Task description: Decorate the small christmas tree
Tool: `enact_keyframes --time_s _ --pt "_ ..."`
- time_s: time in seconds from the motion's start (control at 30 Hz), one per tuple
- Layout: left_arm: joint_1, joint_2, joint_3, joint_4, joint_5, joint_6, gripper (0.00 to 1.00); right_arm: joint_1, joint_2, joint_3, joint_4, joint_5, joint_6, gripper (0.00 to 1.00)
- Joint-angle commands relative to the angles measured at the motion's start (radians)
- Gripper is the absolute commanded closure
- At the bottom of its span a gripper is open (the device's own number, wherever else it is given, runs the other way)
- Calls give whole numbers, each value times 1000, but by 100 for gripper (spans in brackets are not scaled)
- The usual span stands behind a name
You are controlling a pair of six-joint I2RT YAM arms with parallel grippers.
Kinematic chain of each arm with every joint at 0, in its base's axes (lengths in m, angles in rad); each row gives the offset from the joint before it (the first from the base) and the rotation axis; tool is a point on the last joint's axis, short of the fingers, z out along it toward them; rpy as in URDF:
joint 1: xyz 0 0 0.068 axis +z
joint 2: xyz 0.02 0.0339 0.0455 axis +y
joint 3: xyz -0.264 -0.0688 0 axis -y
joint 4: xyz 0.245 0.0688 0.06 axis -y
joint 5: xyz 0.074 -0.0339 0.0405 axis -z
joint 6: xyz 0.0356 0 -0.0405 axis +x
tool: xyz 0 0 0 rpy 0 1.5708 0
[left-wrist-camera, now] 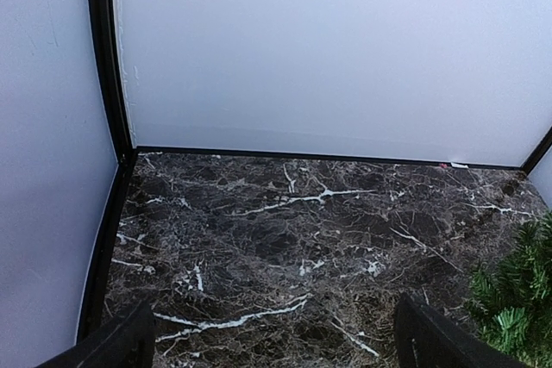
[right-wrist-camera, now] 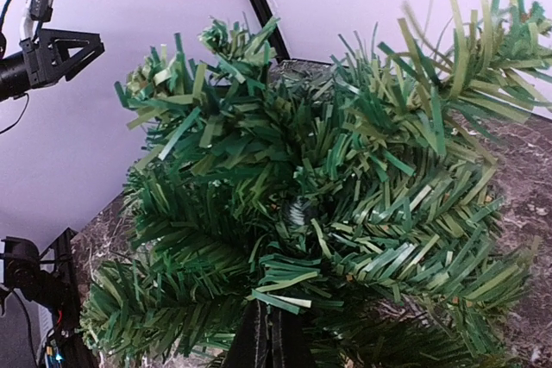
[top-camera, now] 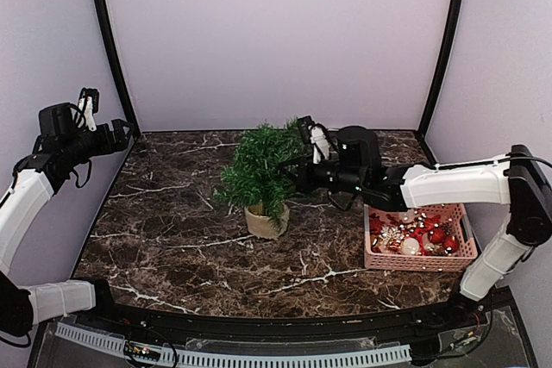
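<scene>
First, table (top-camera: 172,247): dark marble with white veins; both arm bases sit at its near rim, the left arm on the left, the right arm on the right
pink basket (top-camera: 420,260): stands on the marble at the near right, under the right forearm, apart from the tree
ornaments (top-camera: 412,237): red, white and gold pieces heaped inside the basket
pot (top-camera: 266,221): tan, standing upright on the marble about mid-table
small christmas tree (top-camera: 259,168): bushy dark green, standing upright in the pot about mid-table, left of the basket
right gripper (right-wrist-camera: 269,321): reaches in from the right at the tree's upper right side; its two fingers are pressed tight together, tips pushed in among the needles; whether anything thin sits between them cannot be told
left gripper (left-wrist-camera: 276,338): raised above the far left part of the table, well apart from the tree; jaws spread wide with nothing between them, only bare marble below
fingers (left-wrist-camera: 129,342): black, at the bottom corners of the left wrist view
back wall (top-camera: 276,40): pale lilac, framed by black posts
</scene>
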State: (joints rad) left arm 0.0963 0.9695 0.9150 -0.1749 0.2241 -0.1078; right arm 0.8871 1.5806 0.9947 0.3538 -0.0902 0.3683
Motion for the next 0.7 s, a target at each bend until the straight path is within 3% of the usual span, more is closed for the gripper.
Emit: enact_keyframes --time_s 0.0,0.57,0.63,0.67 --pt "3 -9 -13 3 -1 18 1 20 31 10 155 -64 40 100" --pt "3 -19 -13 1 -10 23 1 68 13 -46 119 -55 42 100" --pt "3 -19 -13 2 -9 22 1 72 -6 -53 100 -44 41 89" --pt "3 -20 -13 2 -7 22 1 75 -17 -60 90 -37 42 79"
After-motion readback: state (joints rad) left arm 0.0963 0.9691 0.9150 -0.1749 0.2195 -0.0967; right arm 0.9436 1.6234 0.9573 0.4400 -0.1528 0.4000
